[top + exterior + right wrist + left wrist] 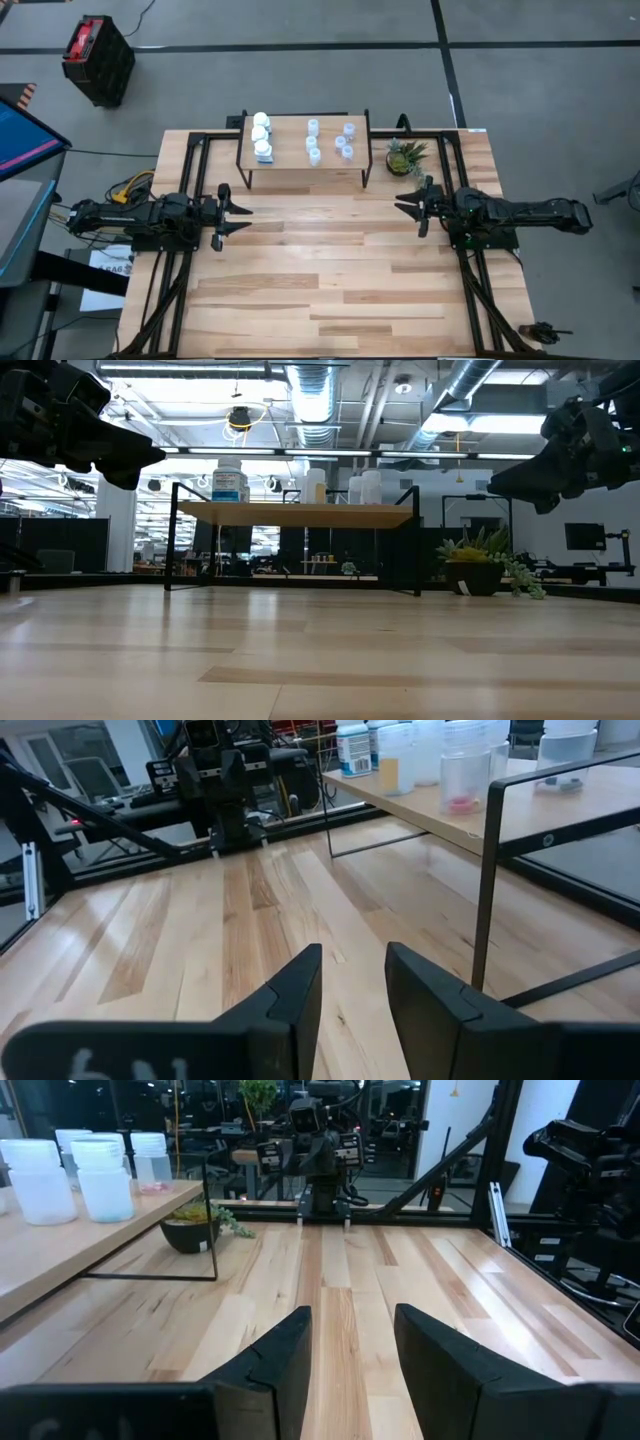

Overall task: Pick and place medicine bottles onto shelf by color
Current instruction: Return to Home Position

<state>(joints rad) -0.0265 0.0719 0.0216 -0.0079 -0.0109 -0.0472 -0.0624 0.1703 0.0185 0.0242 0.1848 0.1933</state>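
Observation:
The shelf (303, 140) stands at the table's far middle on thin black legs. Three bright white bottles (261, 136) stand in a row on its left end. Several smaller translucent bottles (329, 141) stand on its middle and right; they also show in the left wrist view (90, 1175) and the right wrist view (462, 775). My left gripper (243, 212) is open and empty over the table's left side, fingers pointing right. My right gripper (403, 203) is open and empty over the right side, fingers pointing left.
A small green potted plant (406, 156) stands on the table just right of the shelf. Black frame rails (470, 290) run along both table sides. Bare slatted wood (320, 270) lies between and in front of the grippers.

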